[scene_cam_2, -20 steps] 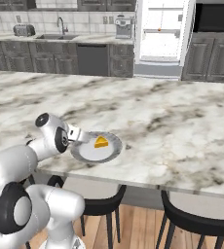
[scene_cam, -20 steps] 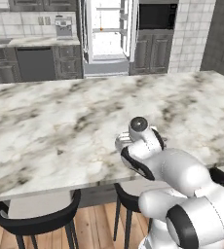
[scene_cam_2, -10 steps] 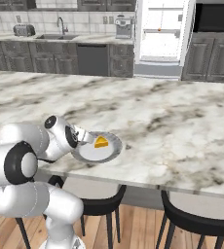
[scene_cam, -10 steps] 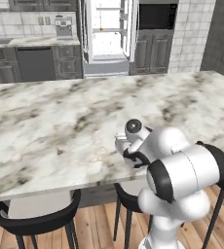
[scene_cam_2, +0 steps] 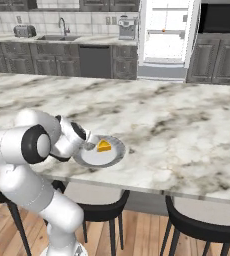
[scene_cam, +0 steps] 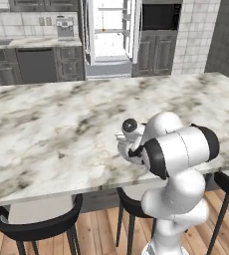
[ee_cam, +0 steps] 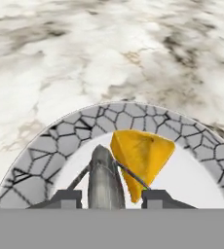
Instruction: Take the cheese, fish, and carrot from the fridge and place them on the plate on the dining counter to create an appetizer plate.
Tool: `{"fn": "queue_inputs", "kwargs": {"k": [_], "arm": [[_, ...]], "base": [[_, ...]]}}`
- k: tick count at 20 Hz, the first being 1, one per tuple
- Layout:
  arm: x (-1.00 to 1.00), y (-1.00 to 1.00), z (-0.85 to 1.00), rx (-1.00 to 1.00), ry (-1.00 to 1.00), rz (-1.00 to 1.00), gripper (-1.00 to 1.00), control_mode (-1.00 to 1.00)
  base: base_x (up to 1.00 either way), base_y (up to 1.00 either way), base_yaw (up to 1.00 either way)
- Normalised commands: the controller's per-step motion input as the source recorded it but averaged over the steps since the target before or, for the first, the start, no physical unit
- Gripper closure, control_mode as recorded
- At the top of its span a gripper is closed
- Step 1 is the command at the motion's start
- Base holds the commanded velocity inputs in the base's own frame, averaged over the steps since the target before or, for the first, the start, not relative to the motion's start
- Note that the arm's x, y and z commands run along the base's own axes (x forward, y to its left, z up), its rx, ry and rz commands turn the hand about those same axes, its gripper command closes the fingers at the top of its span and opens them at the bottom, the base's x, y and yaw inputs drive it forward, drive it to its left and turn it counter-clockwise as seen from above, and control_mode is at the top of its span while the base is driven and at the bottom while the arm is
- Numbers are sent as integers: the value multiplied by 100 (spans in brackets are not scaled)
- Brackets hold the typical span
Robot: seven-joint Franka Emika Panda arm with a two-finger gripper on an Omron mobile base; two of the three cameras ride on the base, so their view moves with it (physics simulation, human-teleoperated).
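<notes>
The round grey plate (ee_cam: 46, 146) lies near the front edge of the marble dining counter (scene_cam: 52, 134). The yellow-orange cheese (ee_cam: 140, 158) wedge rests on the plate (scene_cam_2: 114, 157), and it shows there as the cheese (scene_cam_2: 104, 146). The grey fish (ee_cam: 104, 180) lies on the plate beside the cheese, between my fingertips. My gripper (ee_cam: 111, 197) hangs low over the plate's back left side, open, with a gap on each side of the fish. The fridge (scene_cam: 109, 35) stands open far behind the counter. A tiny orange thing (scene_cam_2: 163, 30) sits on one of its shelves, too small to name.
Black round stools (scene_cam: 37, 224) stand under the counter's front edge, another stool (scene_cam_2: 202, 225) to the right. The back counter holds a coffee machine (scene_cam_2: 127, 27) and a sink (scene_cam_2: 57, 36). A dark oven cabinet (scene_cam: 160, 17) adjoins the fridge.
The arm's elbow has swung round and folded closer over the plate, while the hand stayed at the plate's back left side. The cheese has not moved.
</notes>
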Motion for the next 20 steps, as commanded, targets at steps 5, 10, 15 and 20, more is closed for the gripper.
{"fn": "queue_inputs", "kwargs": {"k": [5,10,15,20], "arm": [[12,-3,-7,0,0,-6,-100,-100],[-37,-3,30,1,-8,-2,-100,-100],[-87,-1,100,16,-16,0,-100,-100],[-75,0,100,20,-13,2,-100,-100]], "base": [[0,0,0],[0,0,0],[0,0,0],[0,0,0]]}}
